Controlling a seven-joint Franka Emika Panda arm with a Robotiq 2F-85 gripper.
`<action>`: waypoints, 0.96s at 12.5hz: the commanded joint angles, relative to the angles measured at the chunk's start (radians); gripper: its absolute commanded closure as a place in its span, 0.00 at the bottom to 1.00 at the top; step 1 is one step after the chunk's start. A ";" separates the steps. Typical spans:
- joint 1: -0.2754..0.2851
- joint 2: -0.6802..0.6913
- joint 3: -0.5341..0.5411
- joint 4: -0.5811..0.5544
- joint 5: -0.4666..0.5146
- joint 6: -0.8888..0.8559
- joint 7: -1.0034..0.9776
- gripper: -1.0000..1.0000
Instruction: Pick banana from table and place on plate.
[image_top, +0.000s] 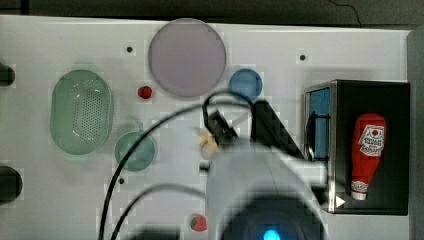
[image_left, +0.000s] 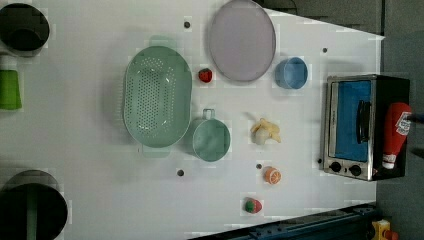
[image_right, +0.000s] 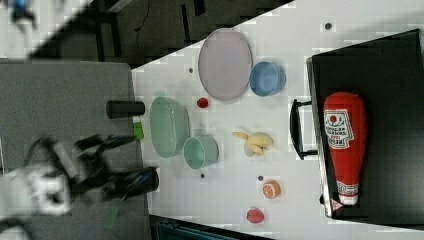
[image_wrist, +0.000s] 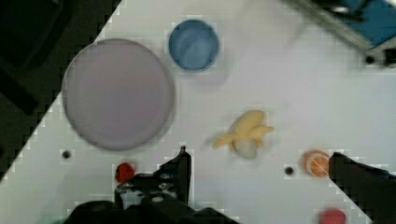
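Gripper (image_wrist: 259, 161) spread wide, holding nothing — banana (image_wrist: 246, 133) lies on the table (image_wrist: 280, 93), beside the plate (image_wrist: 116, 93).

We see a green perforated basket (image_left: 157, 96) beside a teal cup (image_left: 211, 139), a blue bowl (image_left: 291, 73), an orange slice (image_left: 272, 175), and a ketchup bottle (image_left: 395, 134) atop a toy oven (image_left: 350, 125).

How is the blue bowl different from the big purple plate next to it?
The plate is flat and pale lilac-grey; the blue bowl is deep with raised sides and bright blue. The plate is much wider than the bowl. Both are round, hold nothing, and sit side by side on the white table.
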 joint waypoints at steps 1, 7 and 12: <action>0.007 0.140 0.002 -0.173 0.011 0.111 -0.005 0.00; 0.014 0.374 0.008 -0.311 0.010 0.560 -0.012 0.00; 0.020 0.545 0.022 -0.383 0.009 0.808 -0.238 0.00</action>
